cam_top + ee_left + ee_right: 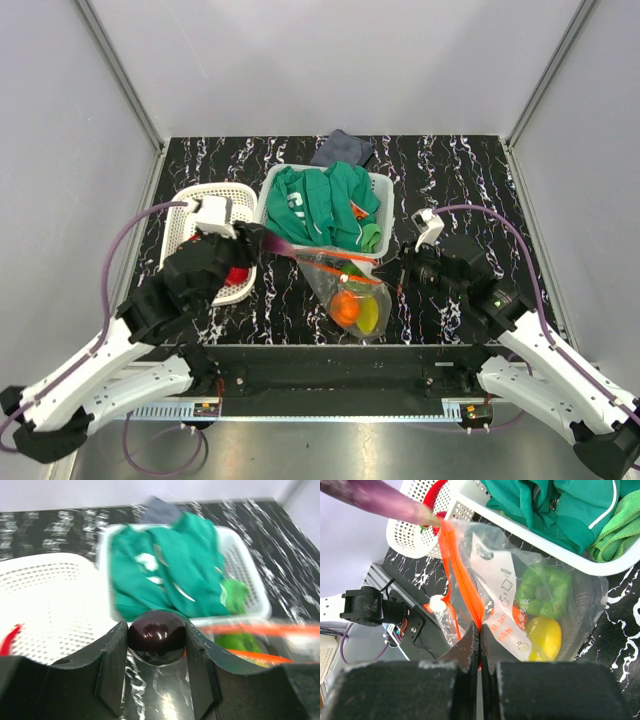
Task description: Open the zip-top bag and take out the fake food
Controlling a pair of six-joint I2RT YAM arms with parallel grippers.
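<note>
Nearest the arm bases, the right gripper (479, 635) has its jaws pressed tight together on the orange-red zip strip (457, 575) of the zip-top bag (340, 270). The bag hangs from the right gripper over the black marbled counter (440, 170) between the two arms, just in front of the rectangular basket (270, 190). Through the clear plastic a green pepper (545, 592), a yellow piece (546, 637) and an orange round piece (345, 308) show, all inside the bag.

The left gripper (156, 635) has its jaws closed on the thick end of a purple toy eggplant (375, 500). The eggplant's thin tip reaches the far corner of the zip strip (whether it is inside the mouth or just touching it cannot be told).

Under and behind the left gripper sits a white perforated basket (200, 200) with a red piece (237, 275) in it. The rectangular basket beside it holds a crumpled green garment (320, 200). Farthest back, a grey cloth (342, 148) lies on the counter against that basket's far rim.
</note>
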